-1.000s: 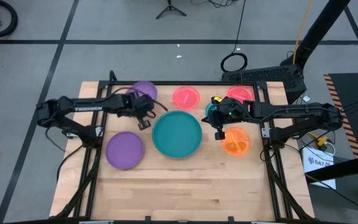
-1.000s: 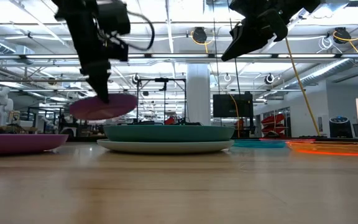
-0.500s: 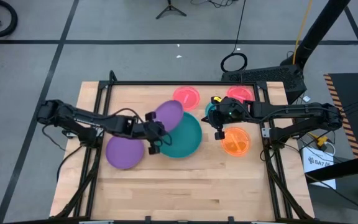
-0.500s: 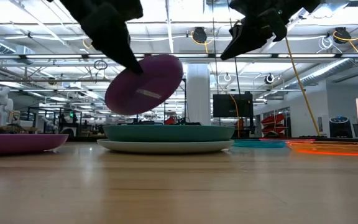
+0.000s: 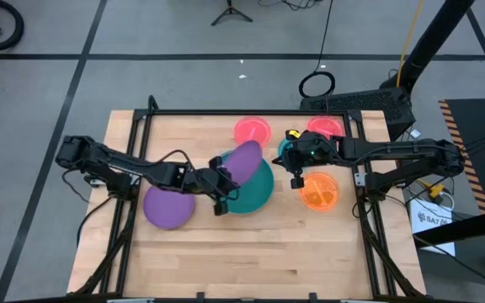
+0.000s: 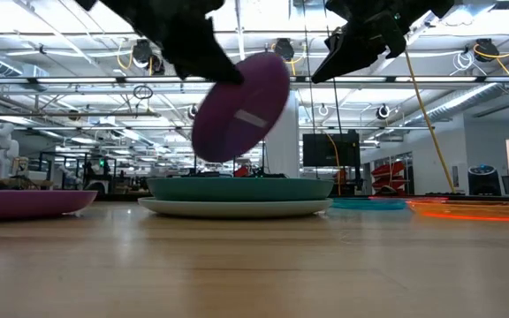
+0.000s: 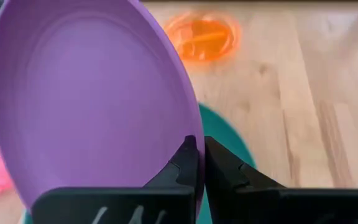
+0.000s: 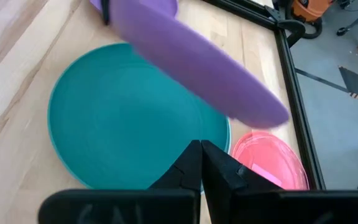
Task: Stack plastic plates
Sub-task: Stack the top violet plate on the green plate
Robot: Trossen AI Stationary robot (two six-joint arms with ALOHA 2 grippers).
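Left gripper: fingers pinched on rim of purple plate, carried steeply tilted above teal plate; risk: thin edge-grip may let it slide off askew; plate matte, shallow, round; right gripper: fingers together, empty, waiting just beside teal plate, near orange plate.

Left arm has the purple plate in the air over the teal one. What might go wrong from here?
1. The left pincer grips the purple plate only by its rim, and the plate hangs steeply tilted; it may slip or swing.
2. Released at this tilt, it could land on edge on the teal plate and slide off instead of nesting.
3. The right pincer hovers by the teal plate's far side, near the orange plate; a wide swing may hit it.
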